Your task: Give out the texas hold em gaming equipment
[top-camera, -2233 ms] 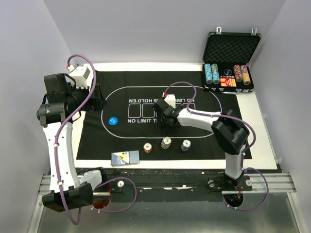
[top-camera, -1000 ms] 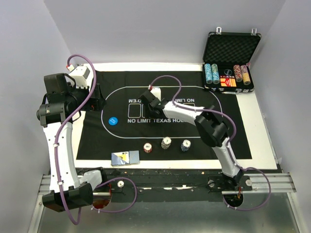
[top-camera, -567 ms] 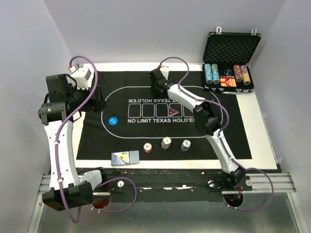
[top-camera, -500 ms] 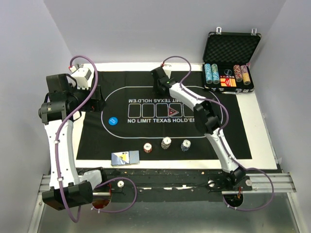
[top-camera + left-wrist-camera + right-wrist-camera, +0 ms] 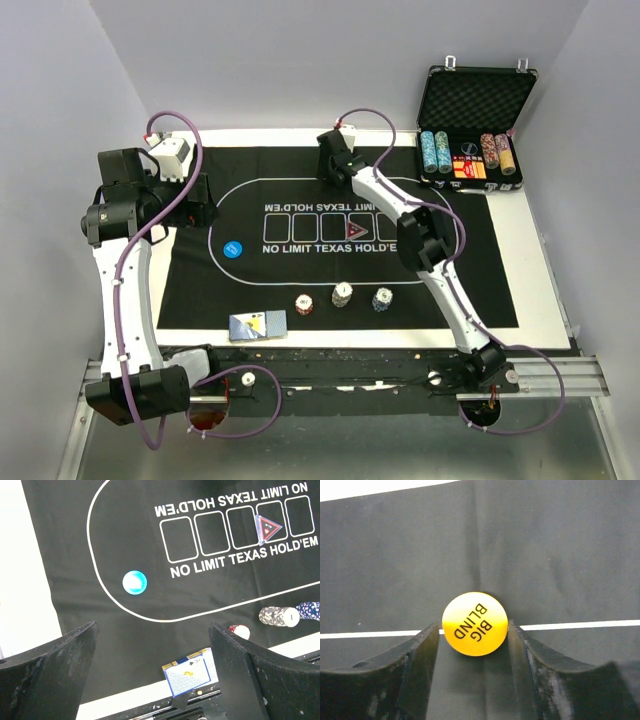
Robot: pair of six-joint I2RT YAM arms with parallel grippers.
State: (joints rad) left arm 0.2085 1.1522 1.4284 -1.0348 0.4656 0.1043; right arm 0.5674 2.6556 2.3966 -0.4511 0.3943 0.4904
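Note:
My right gripper [image 5: 331,172] is at the far middle of the black mat, shut on a yellow "BIG BLIND" button [image 5: 475,623] that sits over the mat's white line. My left gripper [image 5: 201,205] hangs open and empty above the mat's left side, its fingers [image 5: 55,670] wide apart. A blue button [image 5: 232,248] lies inside the oval at left. A dark red triangular marker [image 5: 355,230] lies on a card box. Red [image 5: 304,303], white [image 5: 342,295] and blue [image 5: 382,299] chip stacks stand near the front. A blue-backed card deck [image 5: 257,325] lies at the front left.
The open black case [image 5: 472,105] stands at the back right, holding rows of chips [image 5: 436,151] and more pieces. The black felt mat [image 5: 250,285] covers most of the white table. Grey walls close in on both sides.
My right gripper has swung from the middle of the mat to its far edge, uncovering the red marker on the card box. The left arm has barely moved.

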